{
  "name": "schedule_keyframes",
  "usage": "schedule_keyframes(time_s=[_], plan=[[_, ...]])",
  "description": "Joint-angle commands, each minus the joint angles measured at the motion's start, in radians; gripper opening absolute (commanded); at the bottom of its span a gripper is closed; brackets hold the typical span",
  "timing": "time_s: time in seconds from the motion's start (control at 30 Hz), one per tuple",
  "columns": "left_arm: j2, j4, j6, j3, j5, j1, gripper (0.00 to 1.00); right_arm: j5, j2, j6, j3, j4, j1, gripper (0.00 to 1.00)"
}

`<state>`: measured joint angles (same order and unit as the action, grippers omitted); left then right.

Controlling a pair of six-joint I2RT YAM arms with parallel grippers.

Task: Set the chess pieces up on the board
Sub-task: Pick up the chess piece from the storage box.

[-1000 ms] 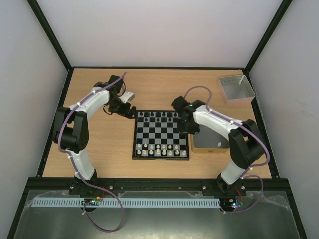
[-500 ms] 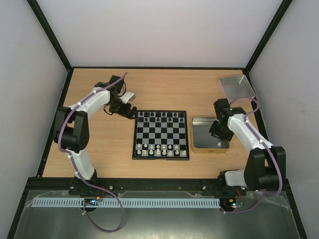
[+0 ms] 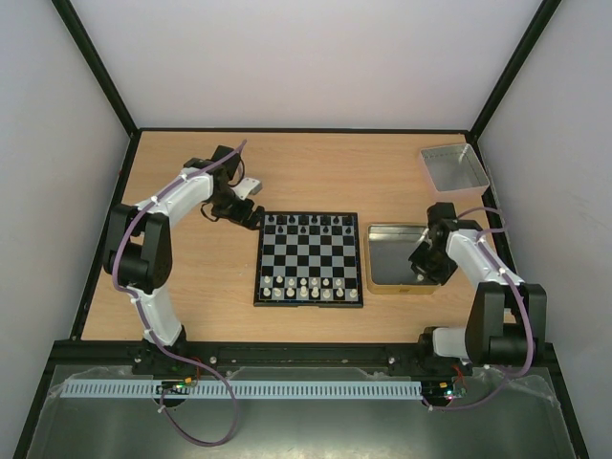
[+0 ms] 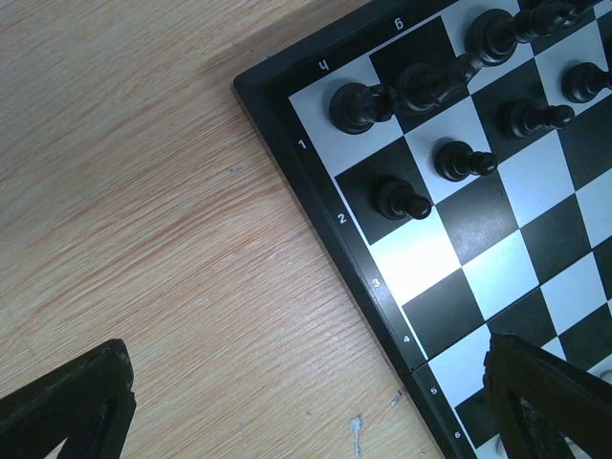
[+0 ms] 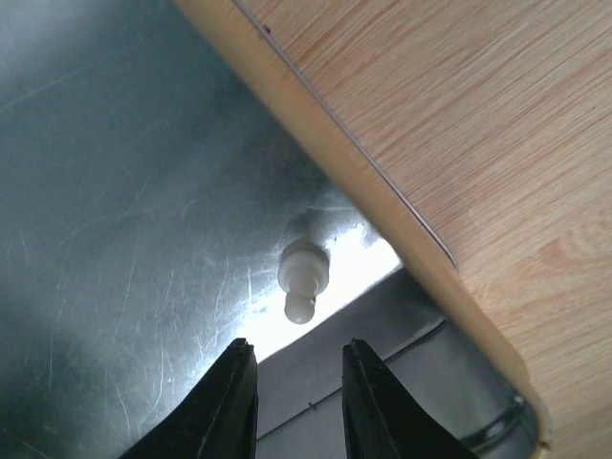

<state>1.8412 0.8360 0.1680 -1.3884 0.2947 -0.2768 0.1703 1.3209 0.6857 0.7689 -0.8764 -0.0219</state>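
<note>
The board (image 3: 308, 258) lies mid-table, with black pieces (image 3: 304, 221) along its far rows and cream-white pieces (image 3: 306, 287) along its near rows. My left gripper (image 3: 251, 215) hovers at the board's far left corner. In the left wrist view it (image 4: 306, 411) is open wide and empty above the board's rim (image 4: 316, 201), near several black pieces (image 4: 402, 199). My right gripper (image 3: 421, 268) is low over the tray. In the right wrist view it (image 5: 301, 382) is open, with a cream-white pawn (image 5: 303, 277) standing on the tray floor just ahead of the fingertips.
The tan-rimmed grey tray (image 3: 368, 258) sits right of the board; its rim (image 5: 382, 201) runs beside the pawn. A clear grey bin (image 3: 453, 169) stands at the far right. Black frame posts and white walls enclose the table.
My right arm swung from the board's right edge over to the tray and came down toward its near right part. The left arm has barely moved.
</note>
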Motion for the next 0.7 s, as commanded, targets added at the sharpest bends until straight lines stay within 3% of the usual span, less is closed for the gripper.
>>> schedule_keyframes(time_s=[0.0,0.67], plan=[[-0.006,0.017,0.002,-0.008,0.009,-0.007,0.99,-0.01,-0.001,0.005,-0.014,0.037,-0.024,0.24],[-0.018,0.01,0.002,0.003,0.007,-0.007,0.99,-0.009,0.074,-0.019,-0.027,0.097,-0.056,0.24]])
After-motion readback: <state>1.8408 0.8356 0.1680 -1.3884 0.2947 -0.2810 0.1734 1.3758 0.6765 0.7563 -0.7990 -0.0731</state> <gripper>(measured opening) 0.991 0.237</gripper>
